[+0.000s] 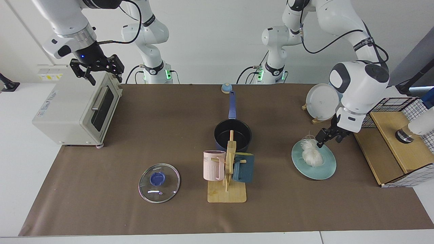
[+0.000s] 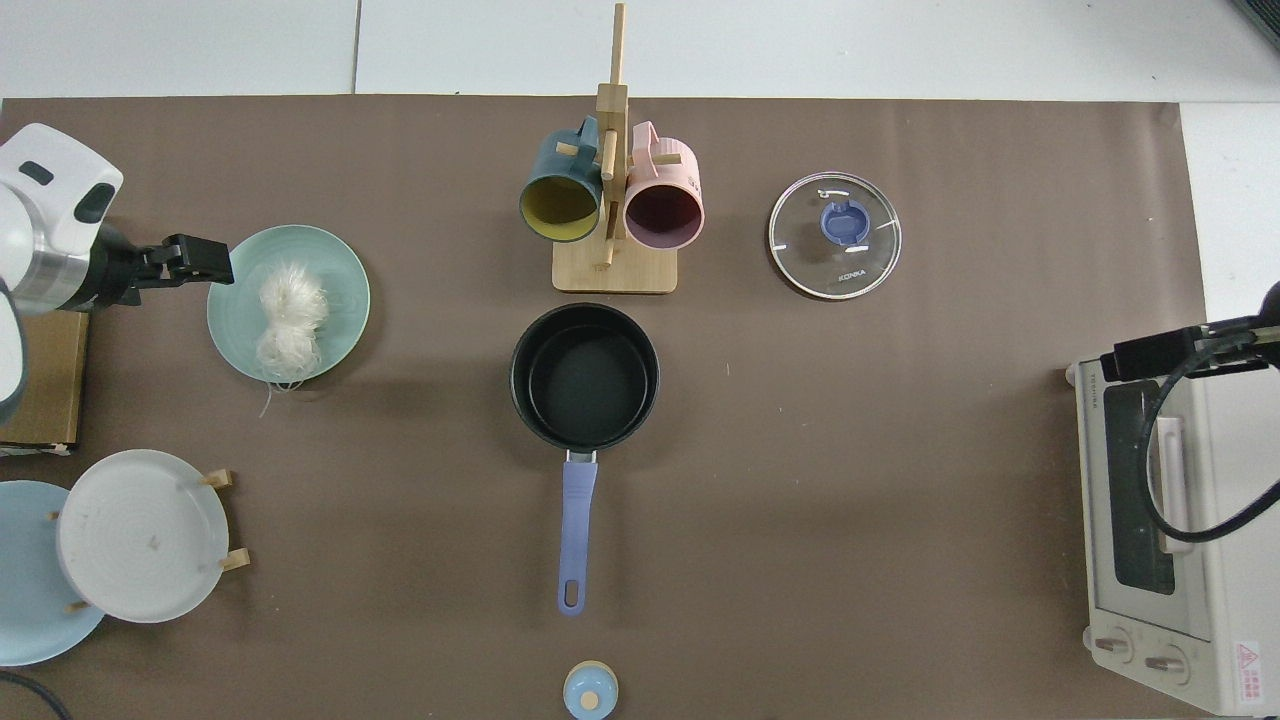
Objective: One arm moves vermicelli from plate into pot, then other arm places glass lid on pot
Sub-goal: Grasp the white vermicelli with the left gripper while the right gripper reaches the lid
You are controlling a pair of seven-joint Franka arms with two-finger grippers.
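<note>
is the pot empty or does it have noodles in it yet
Empty: the pot shows only its bare black inside; the vermicelli lies on the plate.

Lab, staged as a kitchen. My two arm bases are bolted at a white surface (image 1: 20,142) under a brown mat (image 1: 162,135), bare white walls behind. Props only: toaster oven (image 1: 76,106), mug tree (image 1: 229,169), plate rack (image 1: 325,101).
</note>
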